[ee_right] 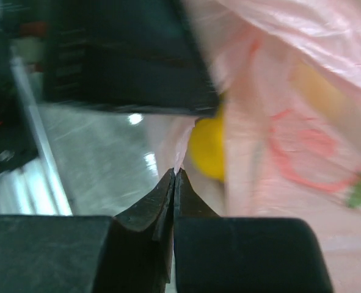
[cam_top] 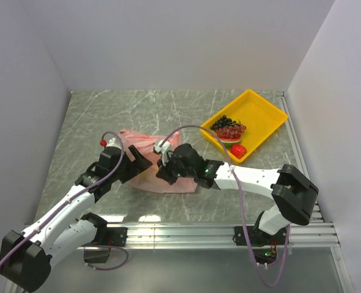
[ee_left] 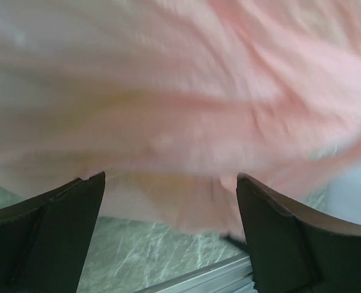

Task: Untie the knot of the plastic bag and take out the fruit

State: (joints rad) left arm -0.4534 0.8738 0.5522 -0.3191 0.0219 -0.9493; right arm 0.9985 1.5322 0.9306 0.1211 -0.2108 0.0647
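The plastic bag (cam_top: 145,141) is found crumpled on the grey counter (cam_top: 94,116) in the middle of the overhead frame. Its longer stretch runs from upper left to lower right. It is flanked by both arms: the left fingers (ee_left: 272,232) are set against its left flank, and the right fingers (ee_right: 175,189) near its middle.

In the left wrist view the left fingers are spread wide with nothing gripped. Pink film fills the frame above and between them, so the bag lies straight ahead of their opening.

In the right wrist view the right fingers are pressed together. A thin fold of pink film is seen tapering into their tips, so an edge of the bag is judged to be pinched there. Just beyond those tips, toward the middle of that frame, a yellow fruit (ee_right: 207,146) is seen at a gap in the film. It is not yet out of the bag. The knot cannot be made out in any view.

The coming move is judged to turn on one relation: the pinched edge lies between the two arms. The dark block in the upper part of the right wrist view is taken to be the left fingers. If so, they are the nearer ones to take the opposite side and draw the film apart.
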